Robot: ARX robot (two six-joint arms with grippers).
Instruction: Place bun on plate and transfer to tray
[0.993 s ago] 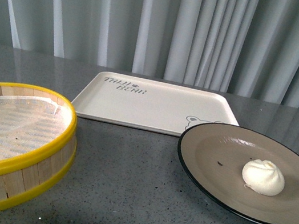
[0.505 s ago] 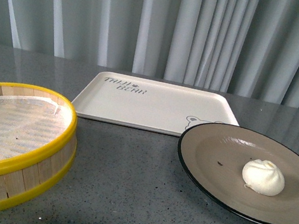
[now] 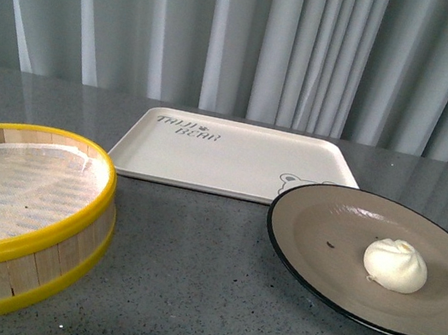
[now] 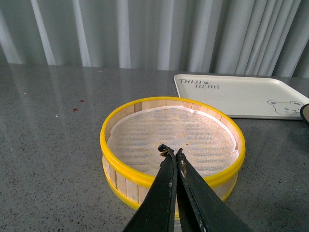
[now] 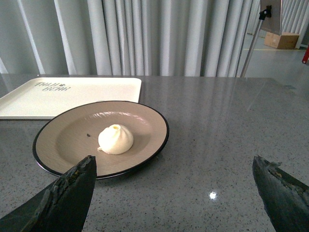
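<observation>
Bun (image 3: 395, 265) sits on plate (image 3: 326, 229) beside tray (image 3: 234, 161); basket (image 3: 66, 228) holds liner (image 3: 3, 189); left jaws clenched, right jaws released.

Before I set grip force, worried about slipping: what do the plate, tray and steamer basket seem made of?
The plate: probably ceramic or melamine, matte grey-brown with faint sheen, thin black rim. The tray: likely melamine or plastic, smooth cream surface with printed lettering. The steamer basket: pale wood slats, glossy yellow bands, perhaps plastic.
</observation>
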